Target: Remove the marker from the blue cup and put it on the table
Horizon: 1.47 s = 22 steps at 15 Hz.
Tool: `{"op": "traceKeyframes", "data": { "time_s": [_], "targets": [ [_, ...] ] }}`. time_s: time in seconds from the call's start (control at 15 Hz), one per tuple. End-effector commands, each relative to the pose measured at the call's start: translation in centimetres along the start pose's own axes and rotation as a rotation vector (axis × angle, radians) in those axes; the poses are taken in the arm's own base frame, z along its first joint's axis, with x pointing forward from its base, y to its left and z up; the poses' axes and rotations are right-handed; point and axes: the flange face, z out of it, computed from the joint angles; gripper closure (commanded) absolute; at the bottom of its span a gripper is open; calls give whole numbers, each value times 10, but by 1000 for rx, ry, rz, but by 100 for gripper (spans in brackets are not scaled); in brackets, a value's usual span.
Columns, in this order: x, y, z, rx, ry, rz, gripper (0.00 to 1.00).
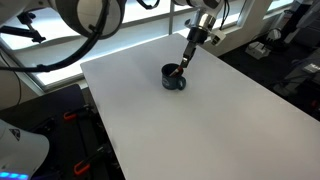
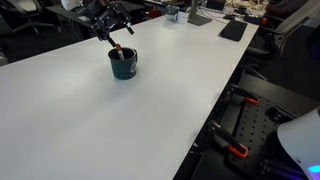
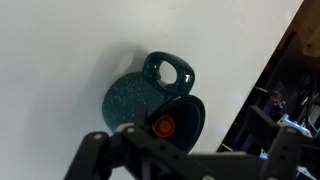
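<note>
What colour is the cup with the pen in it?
Dark blue with faint speckles. The blue cup shows best in the wrist view.

Bright daylight comes through large windows [image 1: 25, 50] along one side of an office-like room. The floor [image 2: 290, 95] is dark, almost black. Black metal stands fitted with orange-red clamps [image 2: 236, 150] sit low in the foreground of both exterior views. Farther back lie a flat black mat [image 2: 232, 30] and small desk clutter [image 2: 180, 14], too blurred to identify.
</note>
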Motion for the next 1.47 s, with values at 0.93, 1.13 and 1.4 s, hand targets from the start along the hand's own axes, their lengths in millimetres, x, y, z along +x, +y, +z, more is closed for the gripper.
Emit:
{"op": "traceKeyframes", "data": {
  "time_s": [0.93,1.13,1.4],
  "targets": [
    [4,3,2,10,-5,109,21],
    [13,4,-8,-2,-28,101,0],
    [24,6,-14,-5,-38,85,0]
  ]
}}
